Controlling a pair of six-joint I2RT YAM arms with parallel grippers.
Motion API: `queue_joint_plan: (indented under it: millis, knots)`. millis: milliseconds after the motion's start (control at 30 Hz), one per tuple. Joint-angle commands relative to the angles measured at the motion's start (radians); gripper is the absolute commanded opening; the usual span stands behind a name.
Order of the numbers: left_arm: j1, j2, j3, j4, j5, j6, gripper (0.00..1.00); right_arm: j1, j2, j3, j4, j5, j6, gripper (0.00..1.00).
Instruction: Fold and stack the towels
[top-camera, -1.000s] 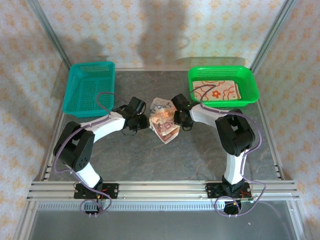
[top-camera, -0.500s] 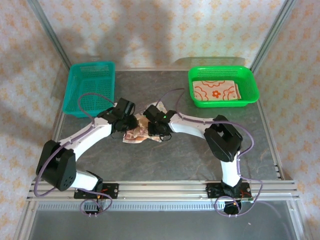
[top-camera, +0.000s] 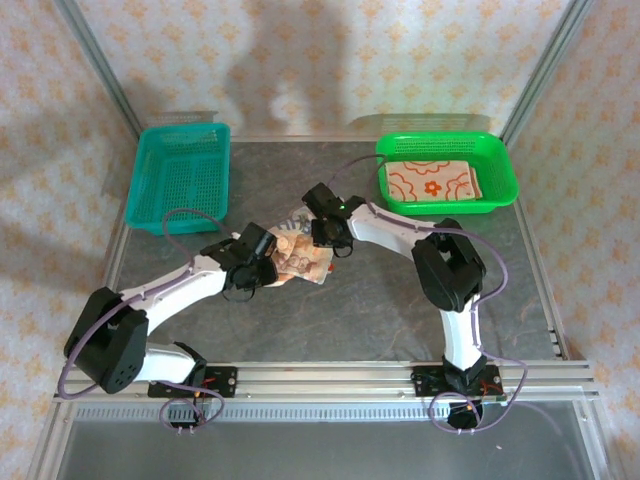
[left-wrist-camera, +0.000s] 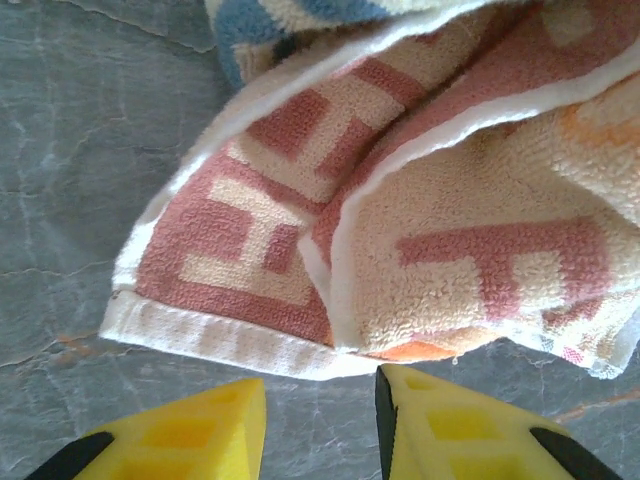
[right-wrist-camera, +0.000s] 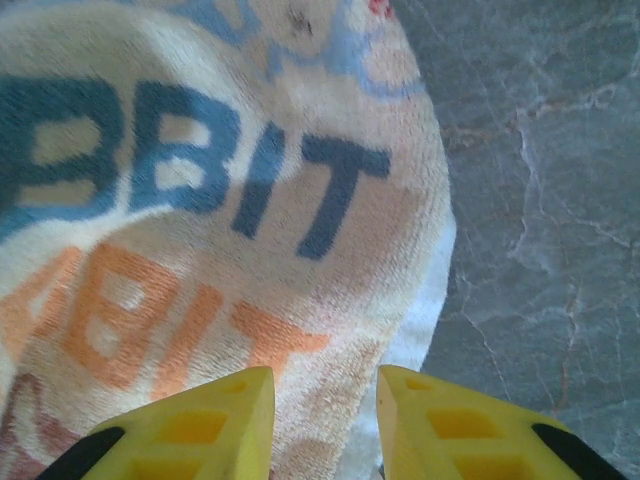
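The towel (top-camera: 302, 262) lies partly hidden under the left gripper (top-camera: 268, 266) and right gripper (top-camera: 326, 244). Both wrist views crop it, and its lettering (right-wrist-camera: 200, 170) is cut off at the left edge.

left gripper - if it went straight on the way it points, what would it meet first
Most likely the towel: its folded hem lies just ahead of the left gripper, jaws open, though its height above the table is unclear.

Teal basket (top-camera: 178, 176); green basket (top-camera: 500, 172); grey table (top-camera: 380, 300)

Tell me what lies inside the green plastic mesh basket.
A cream towel printed with an orange flower and squiggles lies flat in the green basket, covering most of its floor. Anything beneath it is hidden.
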Motion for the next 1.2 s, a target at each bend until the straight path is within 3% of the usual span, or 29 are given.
queue_joint_plan:
  millis: [0, 300, 467, 800, 967, 1067, 1133, 1167]
  knots:
    - [-0.003, 0.029, 0.019, 0.029, -0.032, -0.007, 0.35, 0.024, -0.017, -0.054, -0.023, 0.001, 0.014, 0.33]
    - [0.015, 0.080, 0.027, 0.048, -0.045, 0.037, 0.32, 0.130, -0.116, -0.170, -0.035, 0.045, 0.101, 0.38]
    - [0.028, 0.097, 0.019, 0.074, -0.019, 0.038, 0.32, 0.166, -0.106, -0.159, -0.044, 0.051, 0.131, 0.43]
    - [0.031, 0.094, 0.009, 0.089, -0.008, 0.034, 0.32, 0.186, -0.020, -0.178, -0.018, 0.012, 0.137, 0.43]
    - [0.040, 0.065, 0.004, 0.069, -0.018, 0.043, 0.32, 0.196, 0.023, -0.188, -0.023, 0.025, 0.125, 0.35]
    - [0.051, 0.043, -0.004, 0.057, -0.029, 0.049, 0.32, 0.196, 0.030, -0.205, -0.029, 0.041, 0.130, 0.21]
    - [0.058, 0.034, -0.015, 0.060, -0.034, 0.055, 0.32, 0.197, 0.025, -0.208, -0.041, 0.057, 0.130, 0.03]
    - [0.060, 0.033, -0.020, 0.064, -0.036, 0.056, 0.32, 0.196, 0.018, -0.208, -0.044, 0.063, 0.129, 0.00]
